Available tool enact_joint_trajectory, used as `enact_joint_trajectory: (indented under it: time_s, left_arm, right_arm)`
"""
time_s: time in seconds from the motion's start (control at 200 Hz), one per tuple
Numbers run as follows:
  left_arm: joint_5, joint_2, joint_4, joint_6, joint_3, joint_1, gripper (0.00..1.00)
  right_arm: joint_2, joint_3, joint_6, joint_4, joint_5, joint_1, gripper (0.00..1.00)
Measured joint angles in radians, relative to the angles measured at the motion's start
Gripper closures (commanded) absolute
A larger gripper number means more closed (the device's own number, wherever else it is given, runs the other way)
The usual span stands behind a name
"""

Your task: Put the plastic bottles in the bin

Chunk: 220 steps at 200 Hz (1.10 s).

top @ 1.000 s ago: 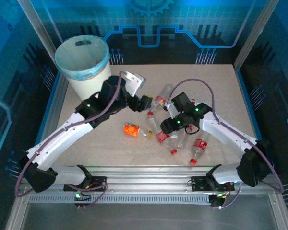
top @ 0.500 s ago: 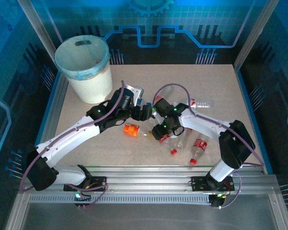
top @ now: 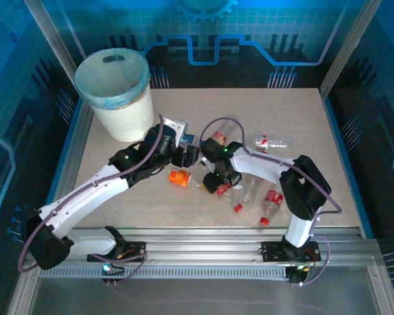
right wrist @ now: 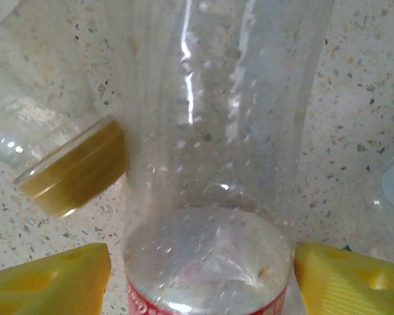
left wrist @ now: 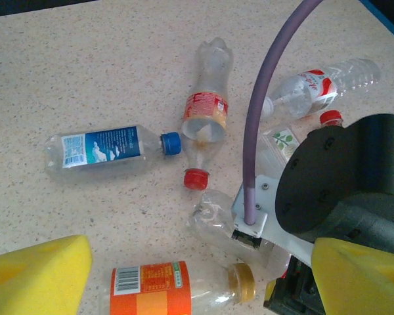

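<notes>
Several plastic bottles lie in a loose pile at the table's middle. My left gripper (top: pixel 188 156) hangs open over the orange-labelled bottle (top: pixel 179 177). In the left wrist view that bottle (left wrist: pixel 159 289) lies between my yellow fingertips (left wrist: pixel 39 275), untouched. My right gripper (top: pixel 212 182) is low in the pile, open and straddling a clear red-labelled bottle (right wrist: pixel 210 262), with a thin gap at each pad. An amber cap (right wrist: pixel 75 172) lies beside it. The bin (top: pixel 128 118), cream with a pale blue liner, stands at the far left.
A blue-labelled bottle (left wrist: pixel 95 147), a red-labelled one (left wrist: pixel 205 115), a clear one (left wrist: pixel 315 82) and a crumpled one (left wrist: pixel 217 216) lie ahead of my left gripper. The right arm's wrist (left wrist: pixel 341 190) sits close beside it. More bottles (top: pixel 272 200) lie near the front right.
My left arm came down lower over the pile. My right gripper slid left over the pile and its jaws widened around the clear bottle.
</notes>
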Motion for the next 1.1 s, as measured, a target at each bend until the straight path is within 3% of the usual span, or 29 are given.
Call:
enact_joint_trajectory:
  time_s: [0.49,0.87,1.1]
  left_arm:
    - [-0.026,-0.051,-0.019,0.026,-0.033,0.024,0.13]
    - [-0.027,-0.074,-0.020,0.022,-0.048,0.028,0.13]
    - [-0.027,-0.113,-0.019,0.022,-0.048,0.029,0.13]
  right_arm:
    - [0.055,0.036,-0.015,-0.018,0.018,0.000,0.24]
    - [0.045,0.035,-0.014,-0.017,0.019,0.000,0.36]
    - [-0.068,0.015,-0.014,0.001,0.018,0.000,0.40]
